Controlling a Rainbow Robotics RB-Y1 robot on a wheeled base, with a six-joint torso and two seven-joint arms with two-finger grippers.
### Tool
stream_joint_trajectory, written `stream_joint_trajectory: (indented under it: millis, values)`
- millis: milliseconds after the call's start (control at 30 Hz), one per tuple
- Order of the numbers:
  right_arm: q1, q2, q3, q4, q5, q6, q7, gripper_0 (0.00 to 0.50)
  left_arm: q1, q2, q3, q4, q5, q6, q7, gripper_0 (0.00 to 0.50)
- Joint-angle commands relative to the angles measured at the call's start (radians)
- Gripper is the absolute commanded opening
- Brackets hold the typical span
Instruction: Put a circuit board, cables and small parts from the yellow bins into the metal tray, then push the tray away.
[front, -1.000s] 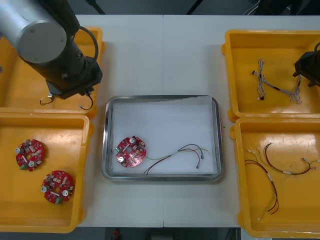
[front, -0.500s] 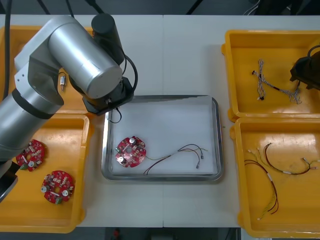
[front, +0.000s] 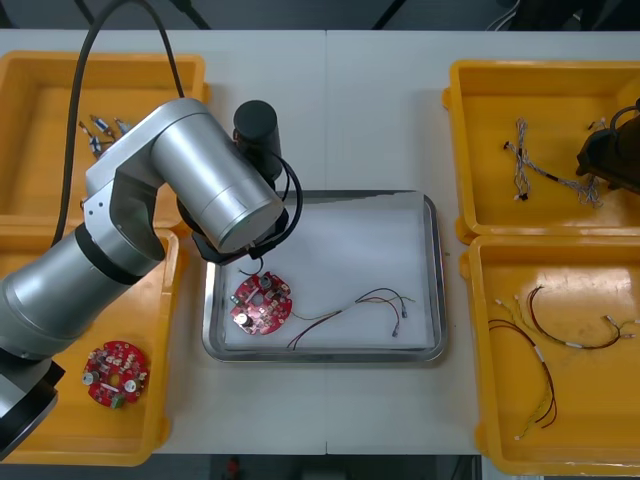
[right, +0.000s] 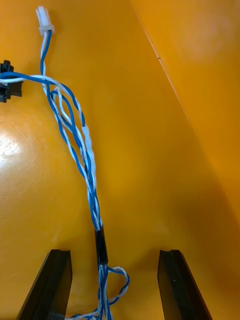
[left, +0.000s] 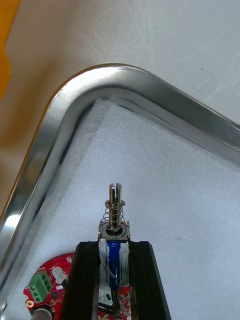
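The left pincer (left: 114, 246) is clenched on one small metal part (left: 115, 207) above the tray (left: 150, 87), which holds one circuit board (left: 50, 287) and one thin cable (front: 372, 300). The right pincer (right: 115, 255) stands wide open astride one blue and white cable (right: 82, 155) in the far right yellow bin (right: 165, 175).

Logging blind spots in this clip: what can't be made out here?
Front view: the left arm hides the left gripper and its small metal part.
Front view: the picture edge cuts off the right gripper over the far right yellow bin.
Left wrist view: fingers and edge cut off the round red circuit board.
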Motion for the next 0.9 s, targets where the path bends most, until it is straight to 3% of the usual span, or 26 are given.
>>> stream_joint_trajectory:
  millis: [33, 67, 133, 233, 367, 533, 633, 667, 700, 900]
  values:
    - [0.017, 0.002, 0.004, -0.004, -0.019, -0.008, 0.043, 0.414, 0.009, -0.032, -0.011, 0.029, -0.049, -0.056, 0.055, 0.000]
    - [0.018, 0.002, 0.004, -0.004, -0.021, -0.008, 0.043, 0.352, 0.009, -0.034, -0.011, 0.036, -0.050, -0.062, 0.055, 0.000]
    - [0.018, 0.002, 0.003, -0.004, -0.025, -0.008, 0.046, 0.112, 0.009, -0.035, -0.016, 0.066, -0.061, -0.088, 0.049, 0.000]
    - [0.020, 0.002, 0.004, -0.004, -0.033, -0.007, 0.051, 0.039, 0.008, -0.035, -0.034, 0.083, -0.078, -0.119, 0.055, 0.000]
    - [0.018, 0.002, 0.004, -0.004, -0.039, 0.001, 0.064, 0.000, 0.008, -0.035, -0.035, 0.092, -0.058, -0.122, 0.055, 0.000]
    - [0.018, -0.004, 0.004, -0.018, -0.027, 0.001, 0.101, 0.000, 0.009, -0.034, -0.040, 0.092, -0.050, -0.122, 0.054, 0.023]
    - [0.017, -0.024, 0.003, -0.033, -0.031, 0.001, 0.175, 0.000, 0.008, -0.034, -0.042, 0.091, -0.052, -0.126, 0.048, 0.109]
    - [0.017, -0.035, -0.004, -0.041, -0.036, 0.006, 0.205, 0.000, 0.008, -0.034, -0.042, 0.091, -0.050, -0.126, 0.046, 0.182]
    - [0.017, -0.045, -0.011, -0.055, -0.036, 0.016, 0.236, 0.000, 0.008, -0.034, -0.042, 0.091, -0.050, -0.128, 0.045, 0.222]
    - [0.017, -0.107, -0.077, -0.161, -0.016, 0.147, 0.370, 0.000, 0.003, -0.028, -0.040, 0.091, -0.043, -0.126, 0.045, 0.356]
